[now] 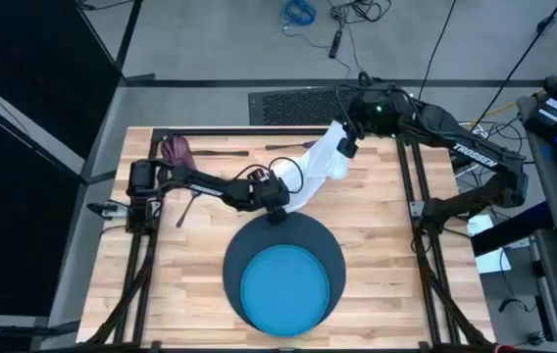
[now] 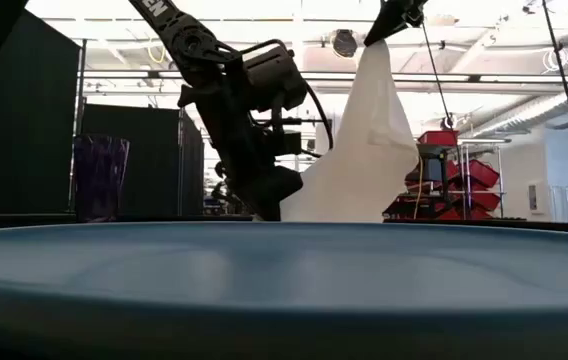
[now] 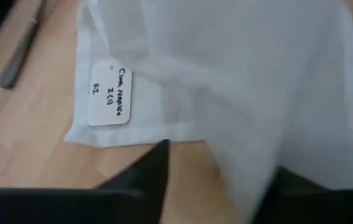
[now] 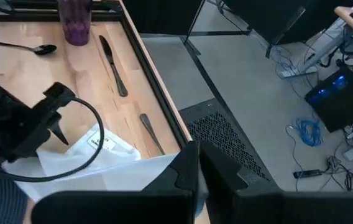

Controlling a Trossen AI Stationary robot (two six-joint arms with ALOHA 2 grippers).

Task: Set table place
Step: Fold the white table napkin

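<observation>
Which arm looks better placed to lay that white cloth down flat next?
Probably the right. Its gripper is shut on the white napkin's raised corner, so it decides where the cloth falls. The left gripper sits low at the napkin's lower edge, by the dark blue mat, seemingly just steadying it.

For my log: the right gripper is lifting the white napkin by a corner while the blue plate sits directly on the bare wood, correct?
Not quite: the high view shows the blue plate sitting on the dark round mat, not bare wood. The right gripper is indeed lifting the white napkin by a corner.
</observation>
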